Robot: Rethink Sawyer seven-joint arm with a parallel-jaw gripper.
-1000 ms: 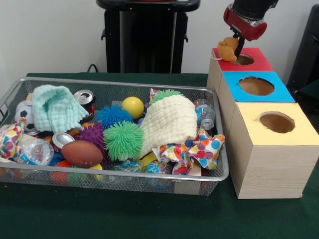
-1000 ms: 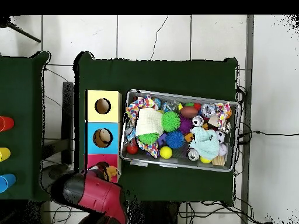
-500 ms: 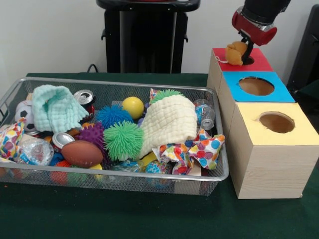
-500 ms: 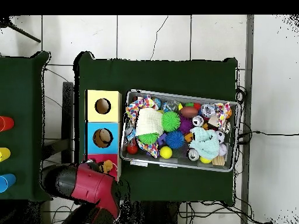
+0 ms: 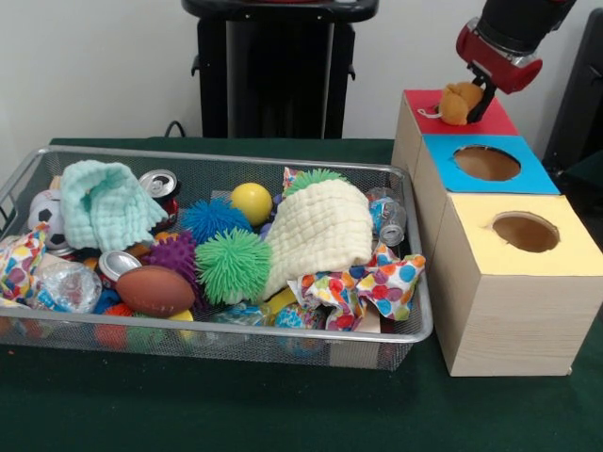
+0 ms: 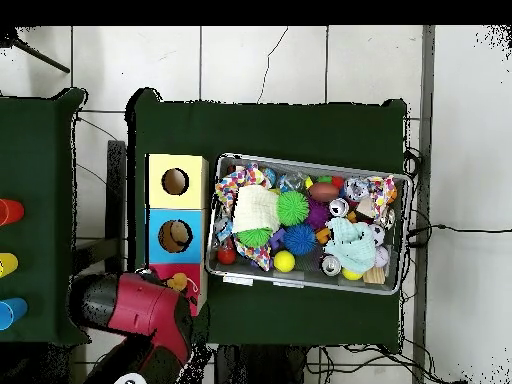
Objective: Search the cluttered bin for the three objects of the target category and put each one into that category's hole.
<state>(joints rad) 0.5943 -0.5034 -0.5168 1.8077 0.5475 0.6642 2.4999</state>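
Note:
My gripper (image 5: pixel 480 94) is at the top right of the front view, shut on a small orange plush toy (image 5: pixel 458 103). The toy hangs just over the red box (image 5: pixel 426 102) and covers its hole. In the overhead view the red arm (image 6: pixel 140 306) hides most of the red box, and the toy (image 6: pixel 180 283) shows at the arm's edge. The blue box (image 5: pixel 524 177) and the yellow box (image 5: pixel 565 254) stand in a row with the red one. A wire bin (image 5: pixel 236 339) left of the boxes holds cloths, spiky balls, cans and several other balls.
In the bin lie a cream cloth (image 5: pixel 320 231), a mint cloth (image 5: pixel 108 202), a green spiky ball (image 5: pixel 233 266), a brown football (image 5: pixel 155 290) and a yellow ball (image 5: pixel 252 202). The blue box's hole (image 6: pixel 176 236) shows something inside. Coloured cups (image 6: pixel 8 212) stand on a second table.
My gripper has carried the orange plush toy to the right in the front view, from the red box's left edge to over its hole. The bin's contents have not moved.

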